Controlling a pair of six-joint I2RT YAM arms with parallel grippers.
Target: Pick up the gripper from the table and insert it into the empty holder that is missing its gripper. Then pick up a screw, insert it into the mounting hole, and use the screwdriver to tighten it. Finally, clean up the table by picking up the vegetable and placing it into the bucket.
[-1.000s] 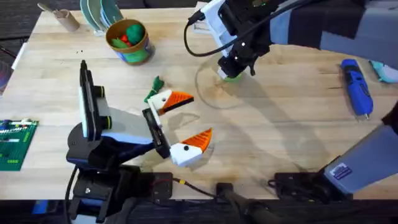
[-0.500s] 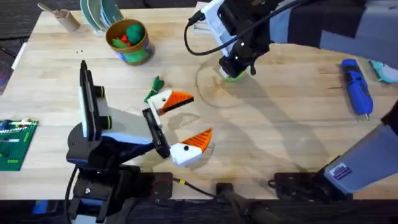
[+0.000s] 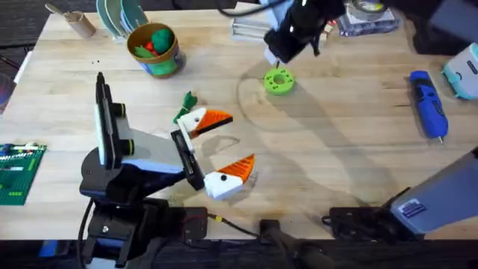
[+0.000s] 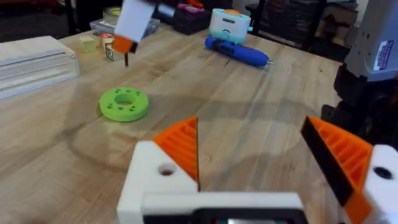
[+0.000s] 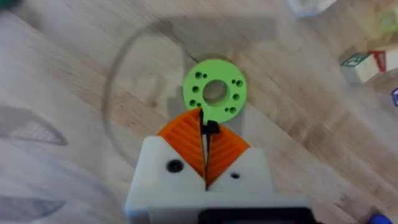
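Right tool (image 5: 204, 144): pads pressed together on a small dark screw (image 5: 211, 129), raised above green ring (image 3: 279, 81), upper centre.
Left tool (image 4: 261, 155): spread wide, empty, low over table (image 3: 336, 157).
Screwdriver (image 3: 428, 104): far right.

Looks like a robotics lab or test bench. Butcher-block wooden table (image 3: 336, 149) carrying a green circuit board (image 3: 16, 173) at the left edge, cabling along the near edge, arm bases clamped there. Toy props scattered as test objects: wooden letter blocks (image 4: 102, 45), green ring (image 3: 279, 81), blue screwdriver (image 3: 428, 104). Dark storage racks behind the table in the left wrist view
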